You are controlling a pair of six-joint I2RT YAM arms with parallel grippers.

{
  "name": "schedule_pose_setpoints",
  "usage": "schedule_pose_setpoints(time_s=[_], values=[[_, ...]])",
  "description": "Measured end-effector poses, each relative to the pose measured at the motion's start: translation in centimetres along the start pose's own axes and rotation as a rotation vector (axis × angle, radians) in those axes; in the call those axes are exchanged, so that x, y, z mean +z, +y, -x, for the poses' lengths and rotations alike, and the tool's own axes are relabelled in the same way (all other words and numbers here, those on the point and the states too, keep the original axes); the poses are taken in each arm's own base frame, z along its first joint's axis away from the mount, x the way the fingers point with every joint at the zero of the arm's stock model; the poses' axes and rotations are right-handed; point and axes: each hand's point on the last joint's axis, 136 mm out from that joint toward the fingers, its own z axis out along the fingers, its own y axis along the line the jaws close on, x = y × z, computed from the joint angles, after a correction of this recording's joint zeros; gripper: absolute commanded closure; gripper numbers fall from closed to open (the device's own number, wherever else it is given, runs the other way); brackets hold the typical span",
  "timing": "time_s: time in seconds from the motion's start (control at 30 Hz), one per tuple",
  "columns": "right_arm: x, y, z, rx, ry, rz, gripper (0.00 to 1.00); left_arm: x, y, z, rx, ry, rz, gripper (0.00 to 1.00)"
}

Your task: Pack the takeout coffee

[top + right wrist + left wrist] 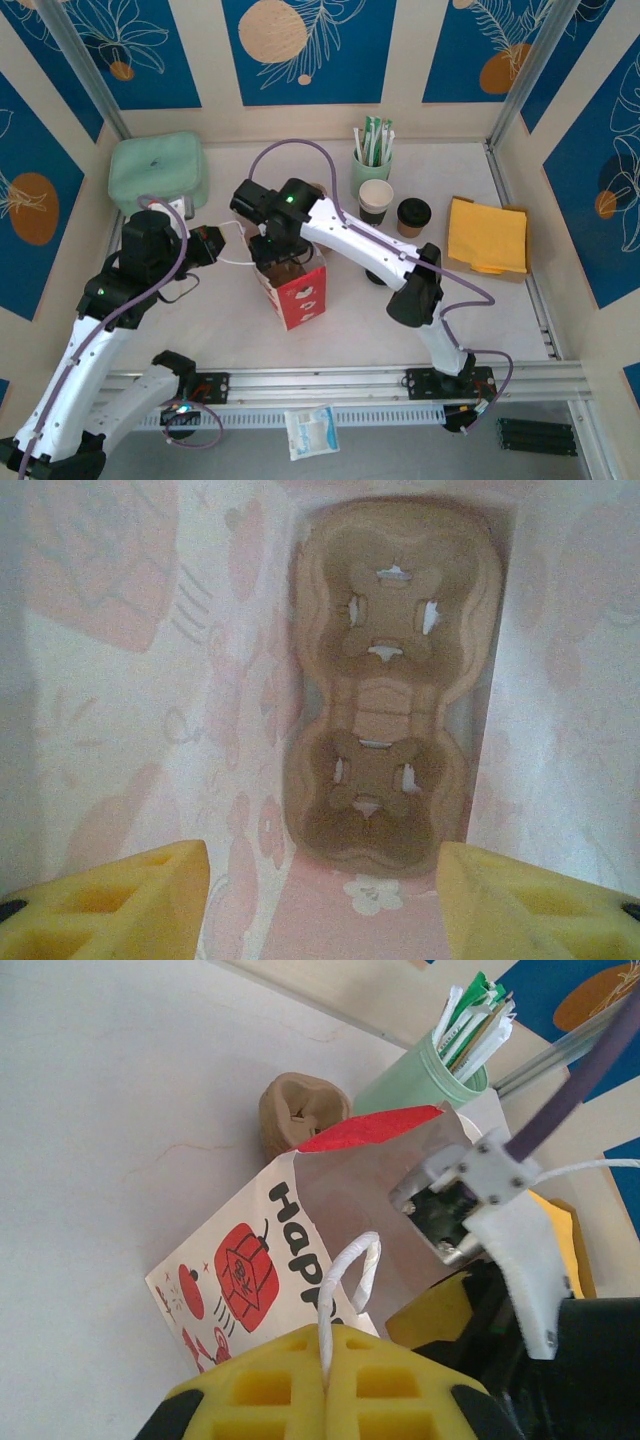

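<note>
The takeout coffee [412,216], a tan-brown cup with a black lid, stands at the back right of the table, apart from both grippers. A red and white paper bag [292,286] stands open in the middle. My left gripper [212,245] [327,1338] is shut on the bag's white string handle [350,1270], holding it out to the left. My right gripper [274,250] [322,910] reaches down into the bag's mouth, open, with nothing between its fingers [130,900]. Below it, a brown pulp cup carrier [385,710] lies on the bag's bottom.
A black-sided paper cup [376,200] and a mint-green cup of sticks [371,158] [430,1078] stand left of the coffee. Yellow napkins [487,236] lie at the right, a green box [158,172] at the back left. A brown pulp piece [300,1110] sits behind the bag.
</note>
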Motion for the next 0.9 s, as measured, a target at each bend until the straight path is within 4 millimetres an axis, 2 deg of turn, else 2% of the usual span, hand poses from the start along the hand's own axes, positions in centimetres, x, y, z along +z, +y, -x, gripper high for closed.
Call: schedule_pose_setpoints(time_s=[0.57,0.9], values=[[-3.8,0.6,-0.8,-0.054,-0.043,-0.022,0.38,0.3,0.1,0.0,-0.001,0.006,0.005,1.00],[-5.0,0.6,-1.4,-0.071,-0.053,-0.033,0.38,0.4,0.1,0.0,-0.001,0.008,0.006,1.00]])
